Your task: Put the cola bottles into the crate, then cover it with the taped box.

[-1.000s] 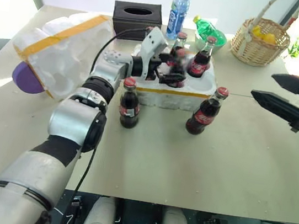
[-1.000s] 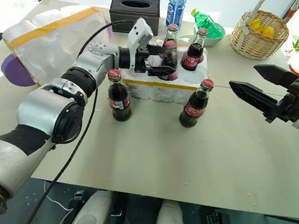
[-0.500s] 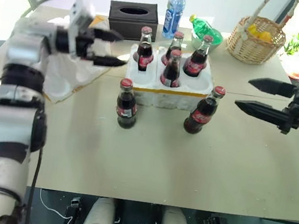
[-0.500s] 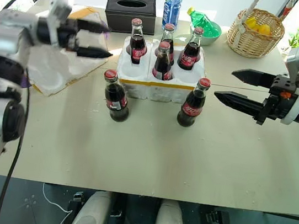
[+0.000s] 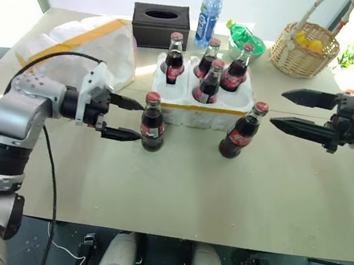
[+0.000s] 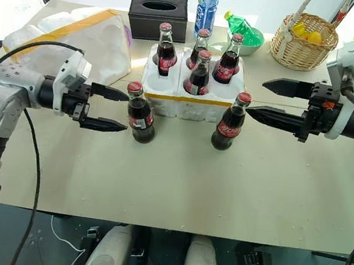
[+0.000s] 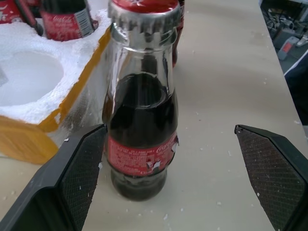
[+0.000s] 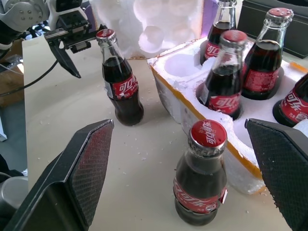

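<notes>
The white crate (image 5: 197, 106) with its yellow band stands mid-table, and several cola bottles (image 5: 210, 82) sit in its wells. Two more stand on the table in front of it, a left bottle (image 5: 152, 122) and a right bottle (image 5: 239, 138). My left gripper (image 5: 137, 122) is open and level, its fingers (image 7: 72, 183) just left of the left bottle (image 7: 142, 125), not yet around it. My right gripper (image 5: 277, 107) is open just right of the right bottle (image 8: 202, 178), pointing at it. The taped box (image 5: 77, 46) lies tilted at the back left.
Behind the crate are a black tissue box (image 5: 162, 17), a blue-capped water bottle (image 5: 212, 5) and a green bottle in a bowl (image 5: 246, 37). A wicker basket (image 5: 305, 48) stands at the back right. Bare tabletop (image 5: 188, 193) stretches in front of the two bottles.
My left gripper left a bottle in the crate's front middle well, swung out left past the taped box, and came down beside the left front bottle. My right gripper turned slightly toward the right bottle.
</notes>
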You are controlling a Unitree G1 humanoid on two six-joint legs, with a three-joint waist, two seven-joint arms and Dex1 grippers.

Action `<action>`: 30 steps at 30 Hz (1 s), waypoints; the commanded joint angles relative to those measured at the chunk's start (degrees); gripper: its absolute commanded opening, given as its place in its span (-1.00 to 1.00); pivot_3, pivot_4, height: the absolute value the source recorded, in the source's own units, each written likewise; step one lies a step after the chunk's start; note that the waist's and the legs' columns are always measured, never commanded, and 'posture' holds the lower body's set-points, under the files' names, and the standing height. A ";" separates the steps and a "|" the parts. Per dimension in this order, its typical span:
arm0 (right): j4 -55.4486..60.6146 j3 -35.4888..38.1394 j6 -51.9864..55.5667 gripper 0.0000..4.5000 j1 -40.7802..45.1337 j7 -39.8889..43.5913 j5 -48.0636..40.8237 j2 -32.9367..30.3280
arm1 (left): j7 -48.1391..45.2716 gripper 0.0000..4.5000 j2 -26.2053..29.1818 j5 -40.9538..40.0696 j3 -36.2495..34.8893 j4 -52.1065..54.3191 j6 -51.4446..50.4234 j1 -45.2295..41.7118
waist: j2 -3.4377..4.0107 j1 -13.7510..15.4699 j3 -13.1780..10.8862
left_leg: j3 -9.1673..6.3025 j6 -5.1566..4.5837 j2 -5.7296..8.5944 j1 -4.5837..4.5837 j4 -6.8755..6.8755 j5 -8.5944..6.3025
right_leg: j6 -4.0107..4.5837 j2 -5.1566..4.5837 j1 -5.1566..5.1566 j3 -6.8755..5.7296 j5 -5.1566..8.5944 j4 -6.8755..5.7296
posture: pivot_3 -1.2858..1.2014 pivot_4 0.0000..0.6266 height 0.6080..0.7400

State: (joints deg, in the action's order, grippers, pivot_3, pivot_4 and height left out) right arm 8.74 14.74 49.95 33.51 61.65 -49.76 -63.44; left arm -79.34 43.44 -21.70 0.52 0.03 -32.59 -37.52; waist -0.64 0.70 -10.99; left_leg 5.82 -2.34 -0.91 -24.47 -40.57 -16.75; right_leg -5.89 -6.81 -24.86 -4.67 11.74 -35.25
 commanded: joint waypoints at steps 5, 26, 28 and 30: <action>2.61 5.07 1.89 1.00 -0.45 -1.78 -2.08 -0.51 | 4.85 0.98 -3.72 1.84 3.59 -2.15 3.31 -0.57 | 0.00 0.04 0.00 | 0.01 0.00 0.00 -0.01 -0.02 0.00 | -0.01 0.00 0.01 0.00 0.00 0.00 | 0.03 -0.52 1.00; 3.80 7.33 2.07 1.00 -2.10 -4.70 -2.11 1.37 | 8.69 0.25 -7.17 -11.88 -5.98 -13.18 -11.40 -16.62 | -0.03 0.19 -0.02 | -0.05 -0.07 -0.01 -0.11 -0.24 -0.04 | -0.01 0.00 0.00 -0.02 -0.01 -0.03 | 0.03 -0.52 1.00; 3.88 7.45 1.92 1.00 -2.35 -4.88 -1.99 1.52 | 9.96 0.25 -8.00 -10.54 -6.75 -19.79 -8.68 -22.02 | -0.03 0.11 -0.02 | -0.07 -0.09 -0.01 -0.12 -0.30 -0.05 | -0.02 0.01 0.03 -0.03 -0.01 -0.05 | 0.03 -0.52 1.00; 4.11 7.79 1.84 1.00 -2.88 -5.18 -1.94 1.65 | 10.92 0.25 -8.96 -7.04 -5.77 -26.79 -2.44 -26.24 | -0.02 0.06 -0.02 | -0.04 -0.13 0.01 -0.10 -0.31 -0.07 | -0.03 0.02 0.05 -0.03 -0.01 -0.04 | 0.03 -0.52 1.00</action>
State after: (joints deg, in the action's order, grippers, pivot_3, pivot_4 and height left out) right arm 11.36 19.88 52.53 30.27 56.73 -50.98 -61.63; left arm -69.08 34.99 -30.12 -3.89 -23.65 -39.65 -61.68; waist -0.66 0.76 -11.01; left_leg 5.80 -2.49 -0.90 -24.54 -40.88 -16.84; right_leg -5.92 -6.79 -24.80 -4.70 11.73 -35.30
